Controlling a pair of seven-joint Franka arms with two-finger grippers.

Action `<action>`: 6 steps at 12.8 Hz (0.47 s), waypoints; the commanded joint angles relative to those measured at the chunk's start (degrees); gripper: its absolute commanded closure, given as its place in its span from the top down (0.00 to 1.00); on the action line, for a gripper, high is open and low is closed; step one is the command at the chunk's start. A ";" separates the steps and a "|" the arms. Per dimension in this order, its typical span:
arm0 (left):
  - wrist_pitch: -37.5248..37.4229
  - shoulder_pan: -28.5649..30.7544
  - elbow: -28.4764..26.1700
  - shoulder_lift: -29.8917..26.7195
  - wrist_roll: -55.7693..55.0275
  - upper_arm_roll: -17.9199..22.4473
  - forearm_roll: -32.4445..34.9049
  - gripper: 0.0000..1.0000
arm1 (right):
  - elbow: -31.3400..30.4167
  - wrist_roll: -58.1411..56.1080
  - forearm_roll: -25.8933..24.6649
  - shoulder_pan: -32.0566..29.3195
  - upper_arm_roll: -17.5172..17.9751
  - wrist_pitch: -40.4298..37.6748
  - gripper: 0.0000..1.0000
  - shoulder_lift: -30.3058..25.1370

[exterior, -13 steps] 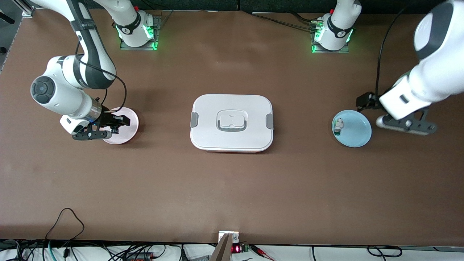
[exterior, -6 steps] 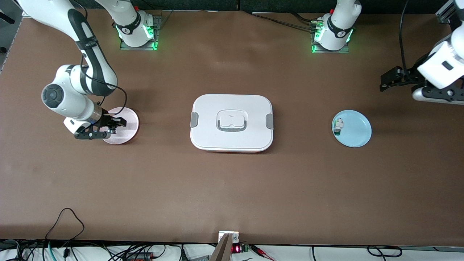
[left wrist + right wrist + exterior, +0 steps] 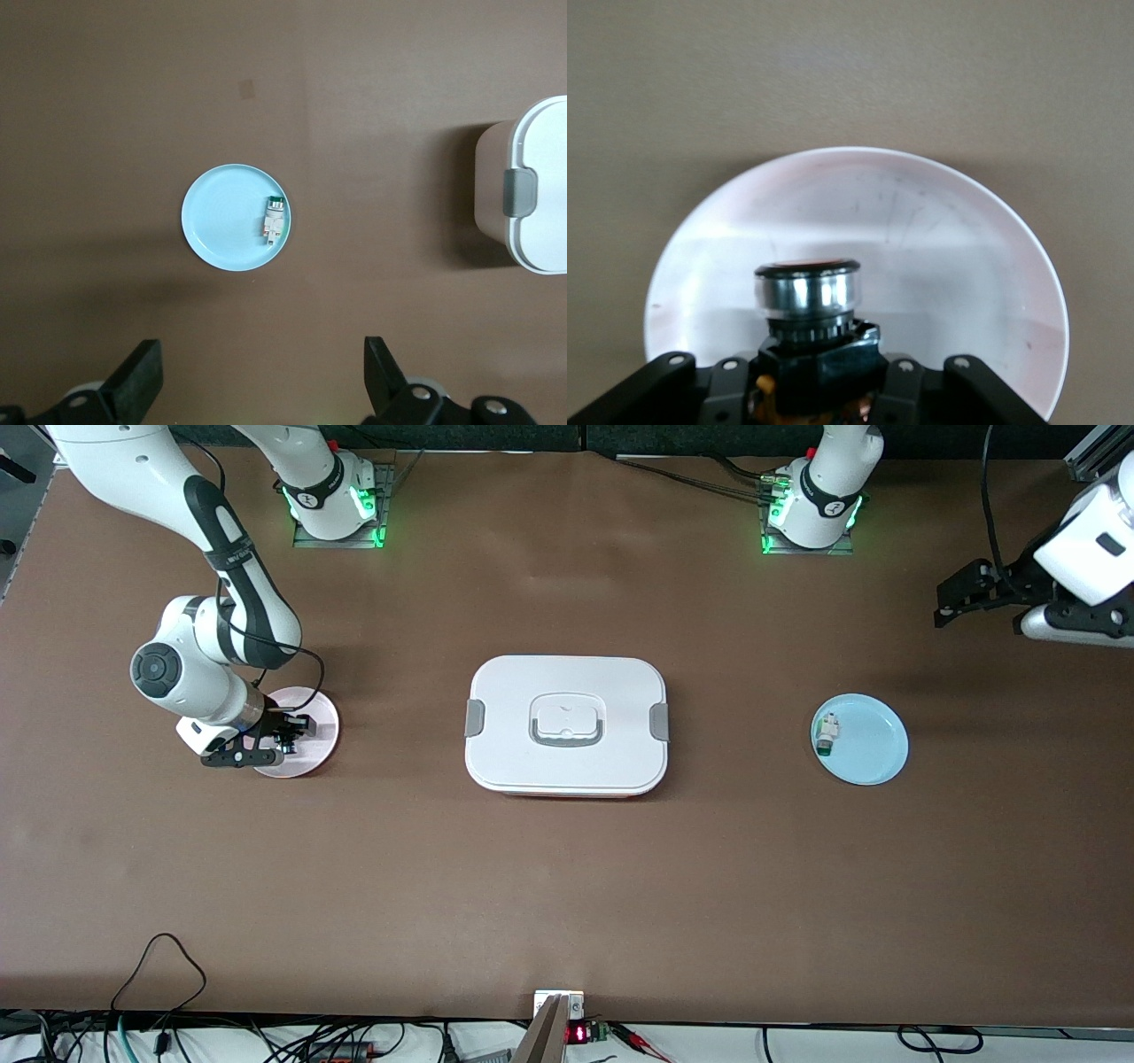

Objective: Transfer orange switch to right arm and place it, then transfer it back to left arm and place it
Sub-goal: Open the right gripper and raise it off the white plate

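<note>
The orange switch [image 3: 288, 737] [image 3: 808, 297] lies on its side on the pink plate [image 3: 321, 716] [image 3: 948, 230] at the right arm's end of the table. Its face points sideways and its black body sits between my right gripper's fingers. My right gripper [image 3: 291, 735] [image 3: 819, 382] is low over that plate, open, its fingers slightly apart from the body, with a slim gap on one side. The box [image 3: 567, 691] [image 3: 542, 150] sits closed in the middle of the table. My left gripper [image 3: 952, 602] [image 3: 257, 372] hangs open and holds nothing, over the table's left-arm end.
A light blue plate [image 3: 873, 755] [image 3: 221, 221] lies between the box and the left arm's end. A small white part with a green tip [image 3: 827, 735] [image 3: 273, 219] rests on it. Cables and a small display run along the table edge nearest the front camera.
The left arm has pulled up and away from the blue plate toward its end of the table. The right arm has come lower over the pink plate, and its fingers have eased off the switch.
</note>
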 commanded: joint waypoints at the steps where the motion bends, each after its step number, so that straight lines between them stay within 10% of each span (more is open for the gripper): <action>1: -0.14 0.17 -1.65 -1.84 -0.08 -0.10 -0.91 1.00 | -0.66 -0.81 -0.80 -1.71 1.14 1.12 0.50 -0.17; 4: -0.14 0.17 -1.65 -1.93 -0.08 -0.19 -0.91 1.00 | -0.57 -0.64 -0.79 -1.88 1.14 0.77 0.99 -0.78; 6: -0.23 0.17 -1.65 -1.93 -0.25 -0.19 -0.91 1.00 | -0.40 -0.20 -0.71 -1.79 1.22 -0.02 0.99 -2.18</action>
